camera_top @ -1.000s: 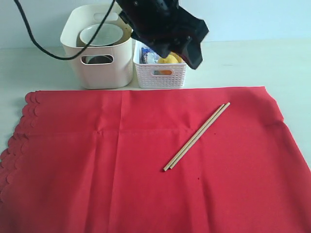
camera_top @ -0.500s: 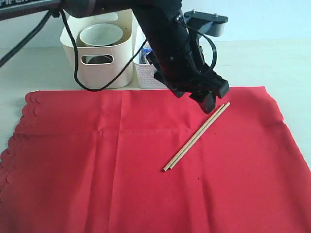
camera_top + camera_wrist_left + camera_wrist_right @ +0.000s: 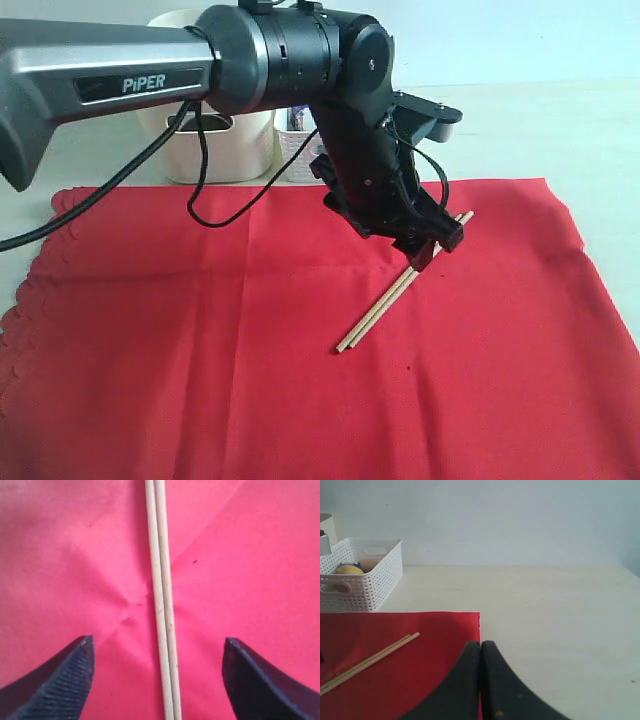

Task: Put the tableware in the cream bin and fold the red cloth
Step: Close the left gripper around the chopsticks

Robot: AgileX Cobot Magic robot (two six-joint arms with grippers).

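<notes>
The wooden chopsticks lay side by side on the red cloth, right of its middle, running from about 7 o'clock up to 1 o'clock in the exterior view. And there was the left gripper, right over their upper half! Its jaws stood wide apart, one on each side of the pair, with nothing held. The wrist view showed the sticks dead centre between the two pads, so it looked squared up for a pinch across both at once.

The cream bin sat off the cloth at about 11 o'clock, with the white basket just beside it. That bin, I'd say, was where the sticks were bound, since the cloth could hardly be folded with them lying on it.

The right gripper hung clamped shut and empty out of the exterior view, off its near right side, clear of the work.
</notes>
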